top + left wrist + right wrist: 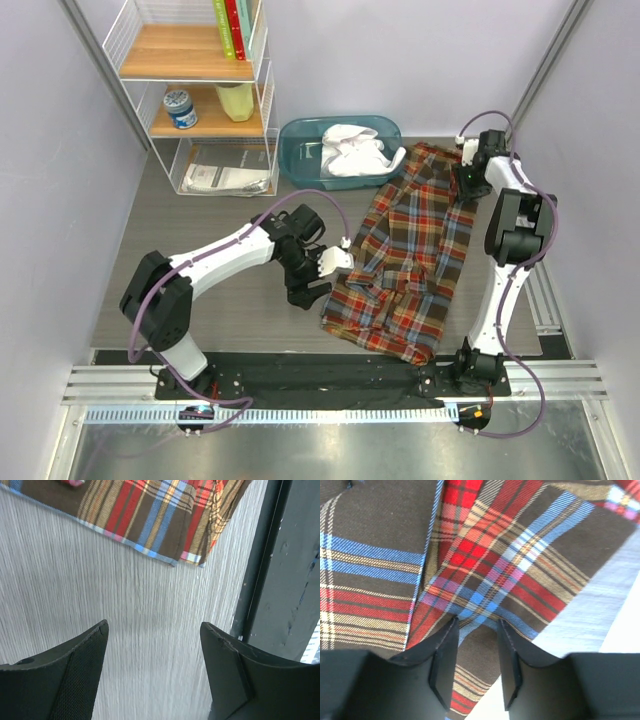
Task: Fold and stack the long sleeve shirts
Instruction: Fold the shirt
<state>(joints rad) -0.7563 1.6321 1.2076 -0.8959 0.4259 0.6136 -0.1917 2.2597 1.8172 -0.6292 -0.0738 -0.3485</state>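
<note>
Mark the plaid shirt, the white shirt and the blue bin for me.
plaid shirt (415, 255): top external view, middle of the spread cloth.
white shirt (350, 152): top external view, bunched cloth inside the bin.
blue bin (296, 145): top external view, its left wall.

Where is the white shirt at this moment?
In the top view, the white shirt lies crumpled in the blue plastic tub at the table's far side, left of the plaid flannel shirt.

The plaid shirt (408, 258) is soft woven cloth, matt, its weave showing; the white shirt (352, 152) is crumpled cloth in a glossy translucent blue plastic bin (300, 160); the table (140, 630) is grey, matt, wood-grained; the left gripper (152, 645) fingers are matt black plastic
</note>
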